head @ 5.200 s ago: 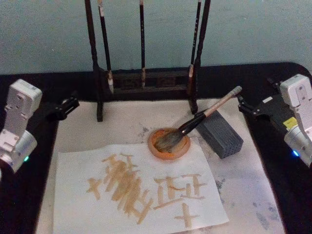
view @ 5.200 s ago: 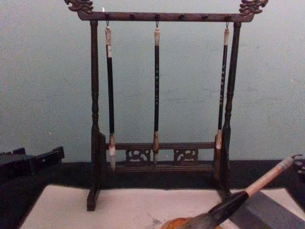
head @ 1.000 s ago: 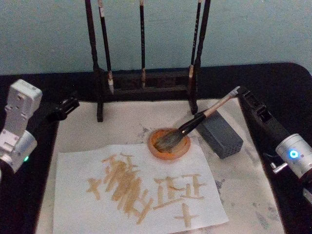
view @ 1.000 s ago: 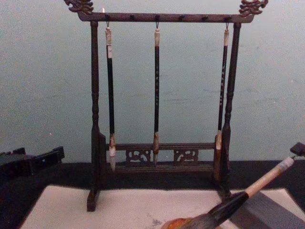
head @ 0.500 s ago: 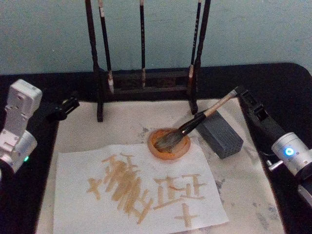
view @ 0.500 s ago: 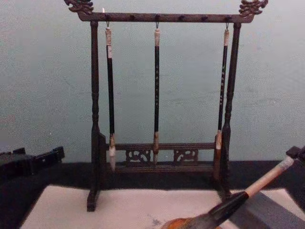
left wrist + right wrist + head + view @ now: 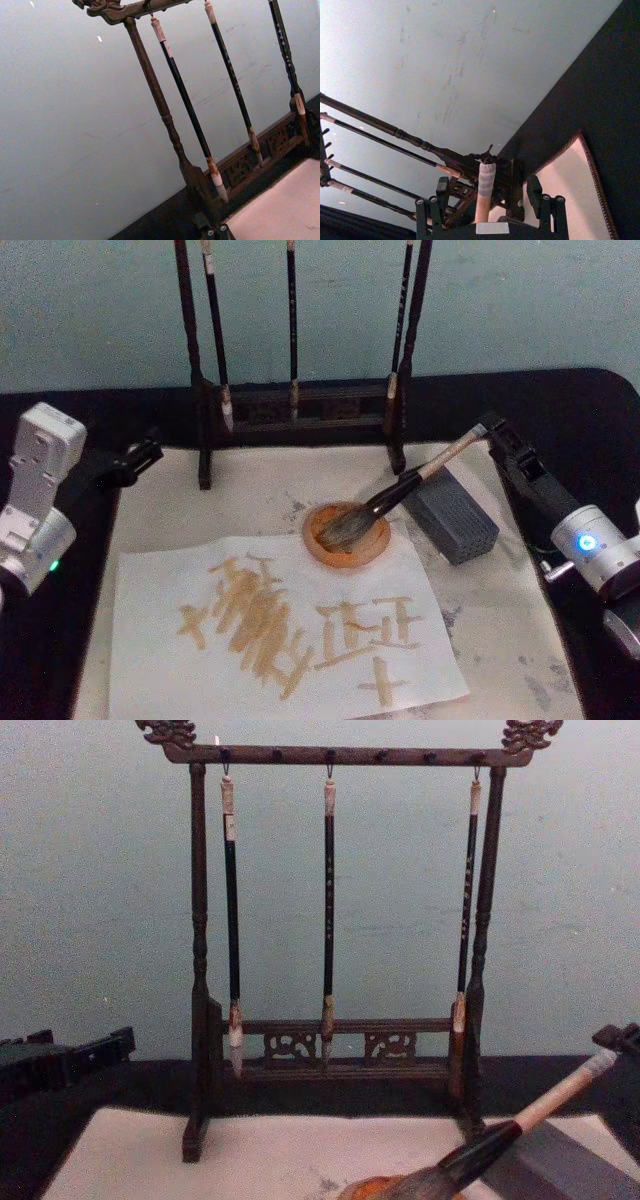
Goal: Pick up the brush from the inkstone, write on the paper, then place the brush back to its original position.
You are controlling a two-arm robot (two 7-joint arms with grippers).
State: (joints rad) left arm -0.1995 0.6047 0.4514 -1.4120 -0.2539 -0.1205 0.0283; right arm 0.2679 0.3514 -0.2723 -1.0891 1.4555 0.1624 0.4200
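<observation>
Brush [image 7: 400, 485] lies slanted, bristles in the orange inkstone [image 7: 350, 561], cream handle propped on the grey block [image 7: 455, 515] standing on the mat [image 7: 250, 500]. Right claw [image 7: 489, 427] is at the handle's far end, fingers [image 7: 545, 210] spread wide either side, gripping nothing. Left claw [image 7: 145, 452] sits parked at the table's [image 7: 580, 400] left edge.

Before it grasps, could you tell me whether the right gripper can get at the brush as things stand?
Probably yes: the right gripper is open at the handle end of the brush, with nothing between them.
</observation>
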